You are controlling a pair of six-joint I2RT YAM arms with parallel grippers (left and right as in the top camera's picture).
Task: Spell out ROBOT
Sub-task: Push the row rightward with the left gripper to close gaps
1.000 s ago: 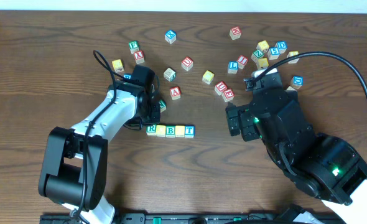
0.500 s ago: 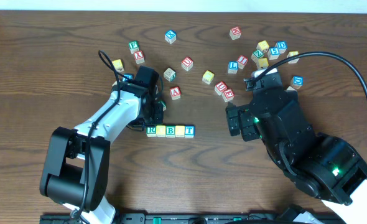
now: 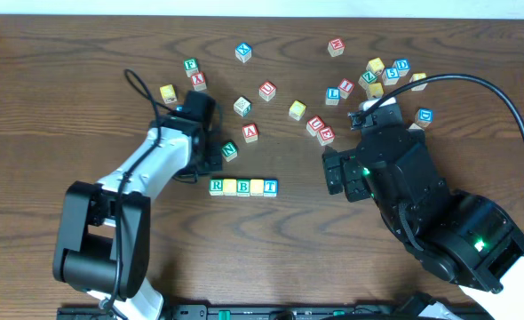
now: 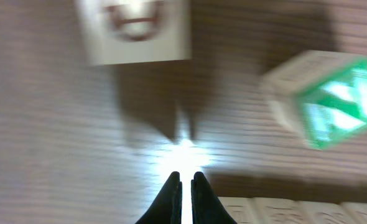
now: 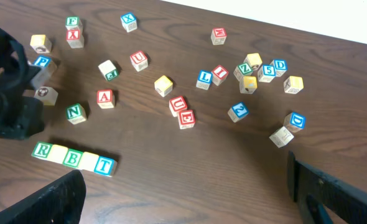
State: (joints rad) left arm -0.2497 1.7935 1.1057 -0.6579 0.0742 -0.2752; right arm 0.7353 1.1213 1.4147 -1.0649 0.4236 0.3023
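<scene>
The five cubes stand in one straight row on the tabletop (image 3: 111,53), each touching the next: the R cube (image 3: 216,186), a yellow cube (image 3: 230,187), the B cube (image 3: 243,187), a second yellow cube (image 3: 257,187) and the T cube (image 3: 270,187). Seen from overhead, the row lies between the two arms. The right wrist view shows the same row from the side. There the green R, the green B and the blue T are easy to read, but I cannot make out any letter on the two yellow faces.

From overhead the left arm (image 3: 146,169) covers the tips of the left gripper (image 4: 185,186), so its state cannot be read there. The left wrist view shows it: the two dark jaws are pressed together, with nothing between them, over bare wood. In this view the green N cube (image 4: 329,99) sits up and to the right, turned at an angle and apart from the tips. A red-lettered cube (image 4: 134,28) at the top is too blurred to read. The overhead view shows the N cube just beside this gripper and the red A cube (image 3: 250,132) near it.

The jaws of the right gripper (image 5: 185,171) stand wide apart and hold nothing. This gripper is well to the right of the row.
</scene>
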